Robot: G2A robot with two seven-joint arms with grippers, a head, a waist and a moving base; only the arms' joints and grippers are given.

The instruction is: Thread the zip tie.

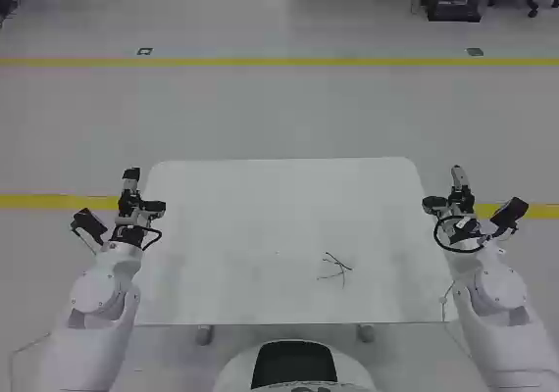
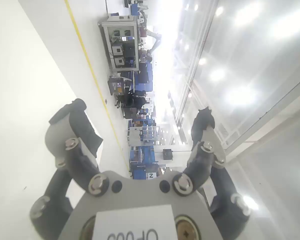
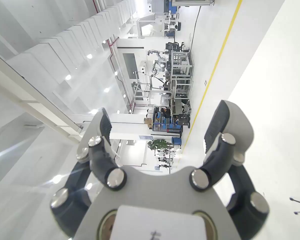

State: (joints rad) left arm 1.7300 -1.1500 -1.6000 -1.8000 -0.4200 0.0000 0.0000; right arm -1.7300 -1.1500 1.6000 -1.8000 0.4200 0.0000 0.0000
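Observation:
Thin dark zip ties [image 1: 335, 267] lie loose on the white table [image 1: 260, 216], right of its middle and toward the near edge. Two of their tips [image 3: 298, 207] show at the border of the right wrist view. My left gripper [image 1: 129, 186] hovers beside the table's left edge, open with nothing in it [image 2: 141, 107]. Beside the right edge, my right gripper [image 1: 458, 183] is open and holds nothing [image 3: 165, 114]. Both point away from me toward the far room, well apart from the zip ties.
The table has bare surface all around the zip ties. A yellow floor line [image 1: 25, 201] runs past both arms, and another one [image 1: 279, 61] crosses the floor farther back. Machines and racks [image 2: 122, 48] stand far off in the hall.

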